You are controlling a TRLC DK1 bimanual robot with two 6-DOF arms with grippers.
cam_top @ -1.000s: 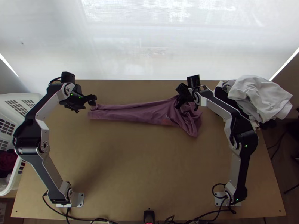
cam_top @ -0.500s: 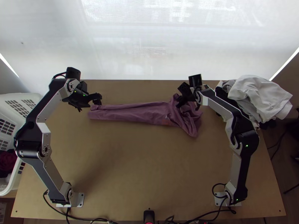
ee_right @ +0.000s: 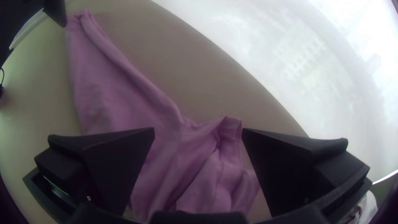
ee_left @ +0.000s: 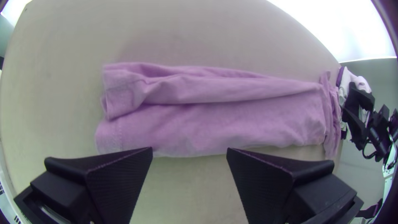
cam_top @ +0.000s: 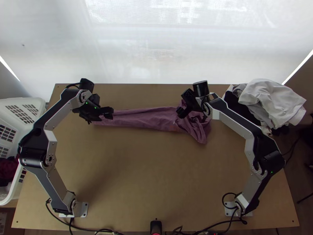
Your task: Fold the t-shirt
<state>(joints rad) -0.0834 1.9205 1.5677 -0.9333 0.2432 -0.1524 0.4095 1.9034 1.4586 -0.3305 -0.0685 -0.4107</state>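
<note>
Purple t-shirt point(cam_top: 150, 118) on bench point(cam_top: 148, 176), laid out as a long narrow strip, one end at left gripper point(cam_top: 108, 112), other end at right gripper point(cam_top: 181, 112). Left gripper: released, fingers spread wide, nothing held, just over the flatter end; cloth there is layered, one part folded lengthwise over the rest. Right gripper: also released, fingers well apart, no cloth pinched, over the messy end; shirt is bunched and wrinkled below it. White basket point(cam_top: 37, 103) off to left gripper's outer side, dark red clothing inside. Pile of clothes point(cam_top: 272, 102), white on top, well out on right gripper's outer side.
</note>
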